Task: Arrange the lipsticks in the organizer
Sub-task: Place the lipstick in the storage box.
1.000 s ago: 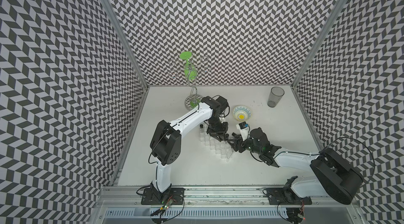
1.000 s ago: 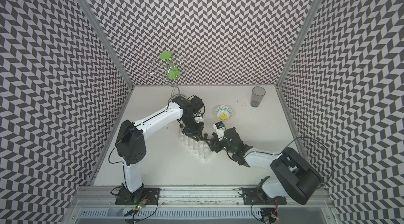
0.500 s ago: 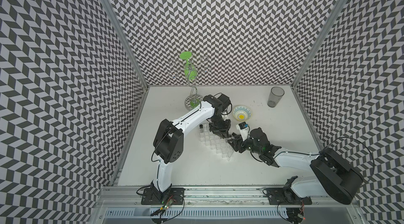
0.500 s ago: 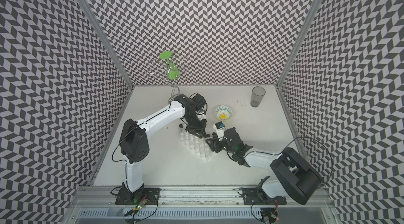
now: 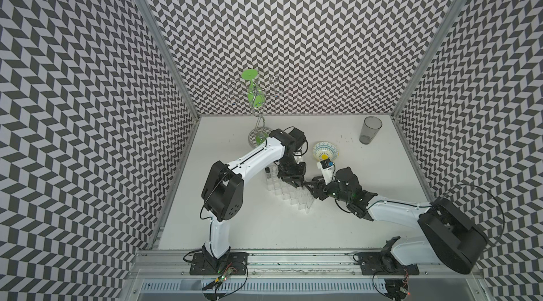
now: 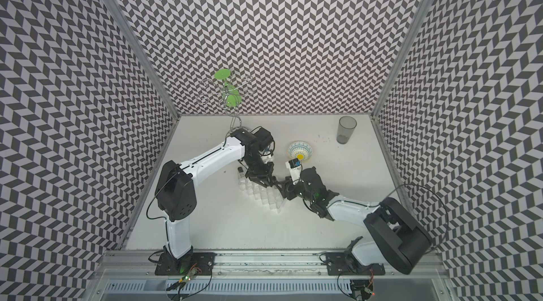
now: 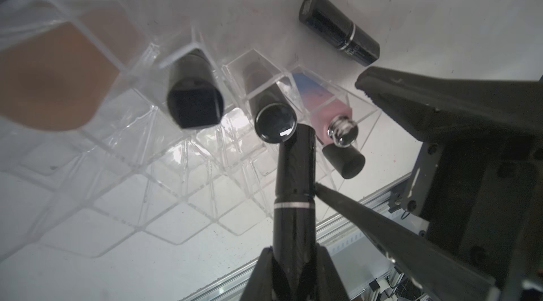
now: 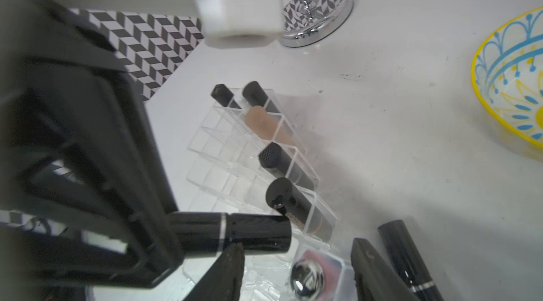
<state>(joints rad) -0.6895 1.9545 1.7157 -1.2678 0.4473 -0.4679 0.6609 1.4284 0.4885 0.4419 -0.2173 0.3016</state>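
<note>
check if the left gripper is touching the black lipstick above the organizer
Touching. The left wrist view shows the left gripper shut on the black lipstick, its fingers pressed against both sides of the tube.

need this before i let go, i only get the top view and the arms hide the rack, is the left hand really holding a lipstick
Observer: Yes. The left wrist view shows the left hand shut on a black banded lipstick.
Operator: is the right hand open or shut
Observer: The right hand is open, with its fingers on either side of the blue-pink lipstick, which stands in an end cell of the organizer.
Operator: any tubes outside the rack
Observer: A loose black lipstick lies on the table beside the organizer.
</note>
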